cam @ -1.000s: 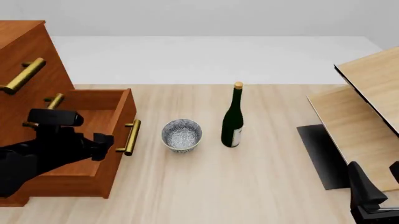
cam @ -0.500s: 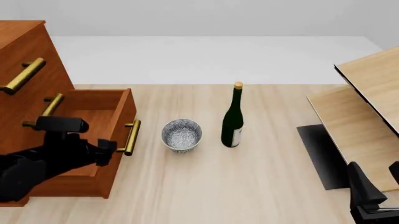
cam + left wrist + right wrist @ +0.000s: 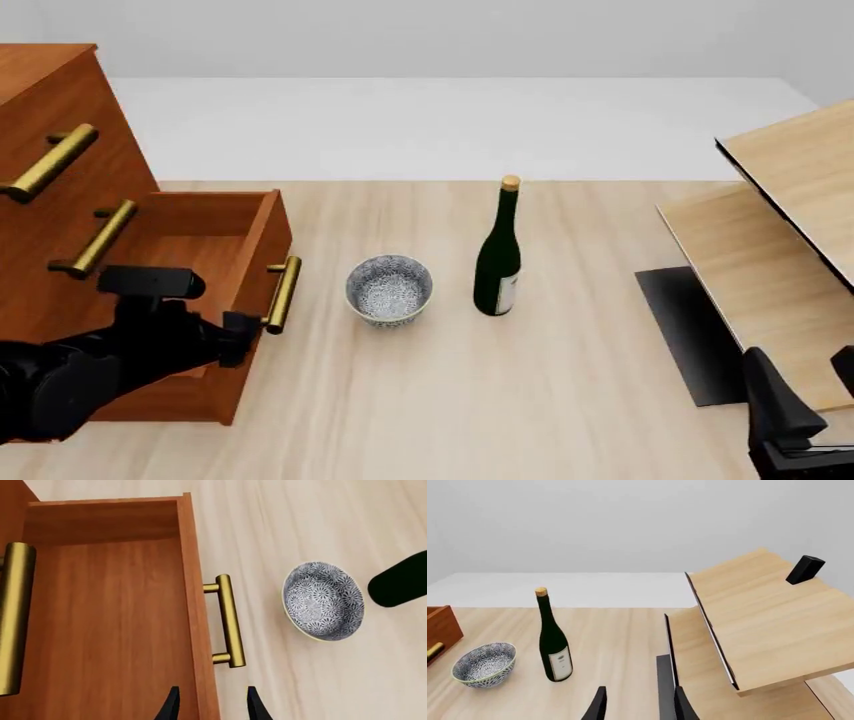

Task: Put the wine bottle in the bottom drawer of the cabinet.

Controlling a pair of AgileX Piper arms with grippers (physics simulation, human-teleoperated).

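The left pincer [image 3: 240, 338] hovers over the front wall of the bottom drawer [image 3: 200, 300], its two fingertips [image 3: 172, 706] parted with nothing between them, one over the drawer's inside and one over the worktop [image 3: 534, 380]. That suggests it is released and clear of the brass handle [image 3: 279, 293], which sits just ahead of it. The drawer stands pulled well out of the cabinet [image 3: 54, 130] at the worktop's left edge, its wooden floor bare, so the space looks ready to take the bottle.

Just beyond the handle sits a speckled grey bowl [image 3: 390, 289], and beside that, toward the middle of the worktop, the wine bottle [image 3: 499, 260] stands upright, apart from both bowl and drawer, untouched.

The right pincer [image 3: 635, 705] waits near the worktop's right front corner, fingers spread and empty, facing the bottle across open wood. Pale light-wood furniture [image 3: 787, 230] occupies the right edge. Judging by this, fetching the bottle is the step not yet begun, and the bowl lies between bottle and drawer.
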